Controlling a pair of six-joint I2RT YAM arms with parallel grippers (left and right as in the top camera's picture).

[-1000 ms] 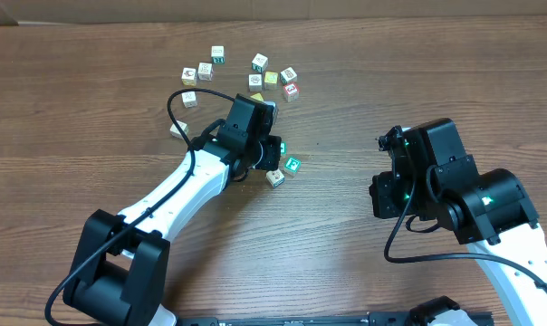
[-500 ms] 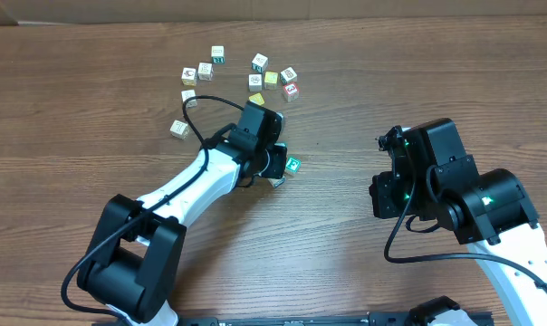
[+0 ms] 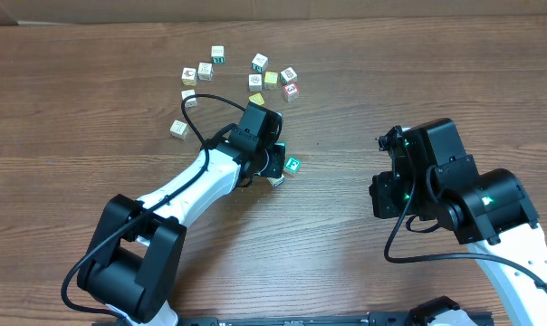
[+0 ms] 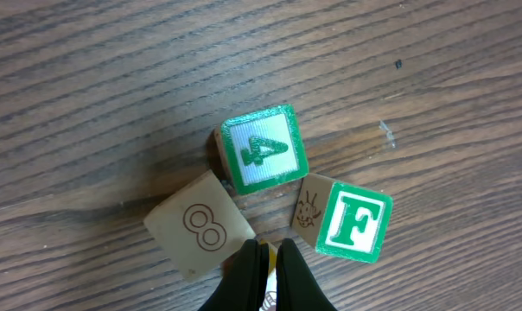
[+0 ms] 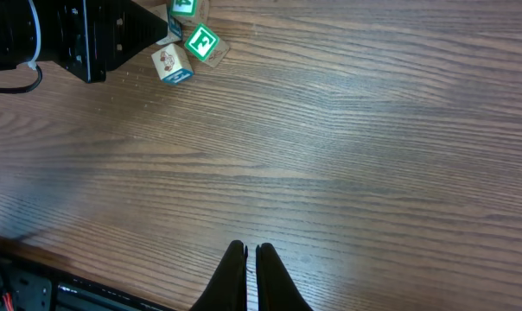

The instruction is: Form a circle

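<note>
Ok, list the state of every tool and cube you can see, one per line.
4 cube: flat, green face up.
F cube: flat, green face up.
8 cube: flat, tan face up.
left tool: shut, tips beside the 8 cube.
right tool: shut, away from the cubes.

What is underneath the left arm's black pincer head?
Four clustered cubes: green 4 cube, green F cube, tan 8 cube, one more. From above the left arm covers most of them.

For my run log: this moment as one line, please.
green wooden 4 cube, green F cube, tan 8 cube: clustered | left gripper: shut, beside them | right gripper: shut, empty
</note>
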